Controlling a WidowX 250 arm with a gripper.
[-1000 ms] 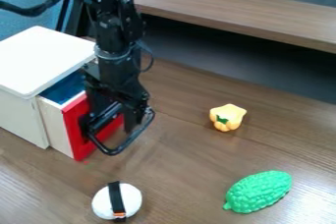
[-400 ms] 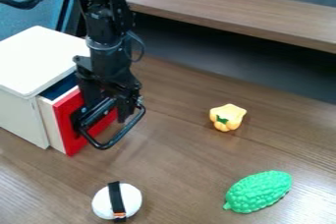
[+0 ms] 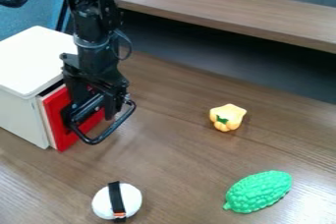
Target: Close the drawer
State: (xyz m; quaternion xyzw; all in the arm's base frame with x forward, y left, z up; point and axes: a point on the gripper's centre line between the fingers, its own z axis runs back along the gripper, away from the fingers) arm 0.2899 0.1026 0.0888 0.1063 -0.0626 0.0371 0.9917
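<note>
The gripper (image 3: 98,111) sits at the red drawer front (image 3: 56,107), presumably to push it home — open or closed, I cannot tell.

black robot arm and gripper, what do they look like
The jointed black robot arm has a grey ring, small pale marks near its top and a thin dark cable looping beside it. The black gripper sits at the drawer's rounded, rod-like black loop.
</note>
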